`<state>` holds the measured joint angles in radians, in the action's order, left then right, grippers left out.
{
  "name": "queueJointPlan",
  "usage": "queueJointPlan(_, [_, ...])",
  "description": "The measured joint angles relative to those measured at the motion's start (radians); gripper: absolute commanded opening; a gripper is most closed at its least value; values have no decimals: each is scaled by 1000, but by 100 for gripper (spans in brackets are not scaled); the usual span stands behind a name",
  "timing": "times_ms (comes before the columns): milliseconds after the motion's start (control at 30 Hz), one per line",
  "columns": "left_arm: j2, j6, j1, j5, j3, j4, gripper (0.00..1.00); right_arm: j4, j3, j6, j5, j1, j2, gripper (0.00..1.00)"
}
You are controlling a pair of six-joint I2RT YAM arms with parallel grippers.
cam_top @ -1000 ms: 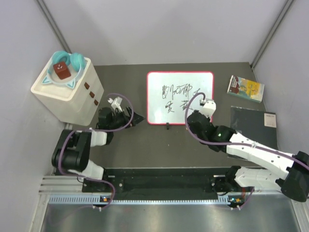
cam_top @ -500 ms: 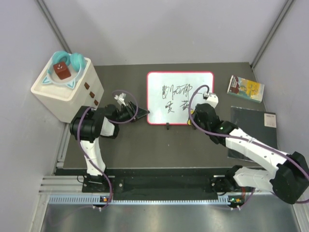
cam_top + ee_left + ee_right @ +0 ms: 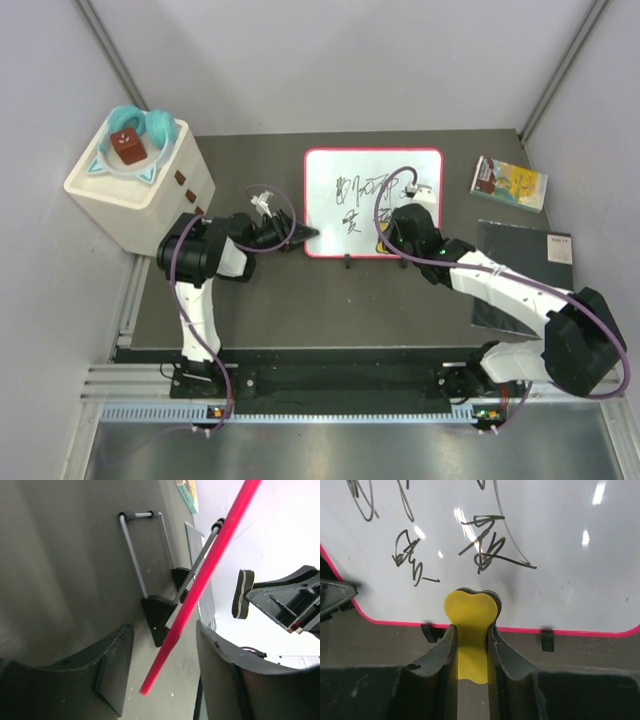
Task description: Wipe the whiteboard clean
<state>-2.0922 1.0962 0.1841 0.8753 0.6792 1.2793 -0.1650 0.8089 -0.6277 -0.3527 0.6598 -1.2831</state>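
**Tech A:** Report progress on the whiteboard [image 3: 345, 190].

**Tech B:** Rate as not started.
- Locate at centre rear of the table [image 3: 270, 300], between the two arms, propped on a wire stand [image 3: 133, 555].
- Note the black handwriting [image 3: 487, 555] complete, with no wiped patch anywhere.
- Find the right gripper [image 3: 470, 630] pinching a yellow eraser [image 3: 470, 607], poised at the lower edge beneath the right-hand characters.
- Find the left gripper [image 3: 308, 237] at the lower left corner, fingers [image 3: 112, 667] spread to either side of the red frame [image 3: 210, 555], not clamped on it.
- Judge as remaining: bracing the board, then wiping every stroke.

**Tech A:** Compare the views.

**Tech B:**
- Top view: take overall layout only from here, plus the booklet [image 3: 509, 183] and dark panel [image 3: 520, 240] off to the right.
- Left wrist: take the edge-on look from here, meaning the board's tilt, the stand legs and the eraser seen side-on.
- Right wrist: take stroke detail and the pinch itself from here.
- Cannot tell from any view whether the eraser touches the board.
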Motion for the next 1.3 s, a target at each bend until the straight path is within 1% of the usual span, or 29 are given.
queueJointPlan(100, [0,10,16,0,13,1,42,13,19,1,6,-1,-13,0])
queueJointPlan(133, [0,11,21,1,16,1,34,16,19,1,6,-1,-14,0])
queueJointPlan(167, [0,11,26,2,20,1,30,16,19,0,7,-1,-15,0])
queueJointPlan(233, [-3,12,34,8,26,5,26,17,19,0,7,-2,-18,0])
queueJointPlan(433, [-19,35,43,28,28,48,20,25,19,0,8,-9,-34,0])
queueJointPlan(600, [-36,31,43,37,27,66,10,33,25,1,8,-24,-68,0])
queueJointPlan(667, [-39,21,43,39,26,71,8,45,31,4,7,-26,-92,0])
queueJointPlan(700, [-39,13,43,40,24,73,0,51,35,6,6,-27,-104,0])
queueJointPlan(967, [-39,-19,47,24,3,100,0,77,68,30,-44,-28,-170,0])
queueJointPlan(1067, [-31,-54,53,11,-6,108,0,85,83,44,-55,-37,-190,0])
queueJointPlan(1167, [-2,-122,63,-3,-21,102,0,101,83,49,-37,-80,-192,0])
queueJointPlan(1300, [51,-220,84,-20,-34,55,0,137,83,49,5,-175,-195,0])
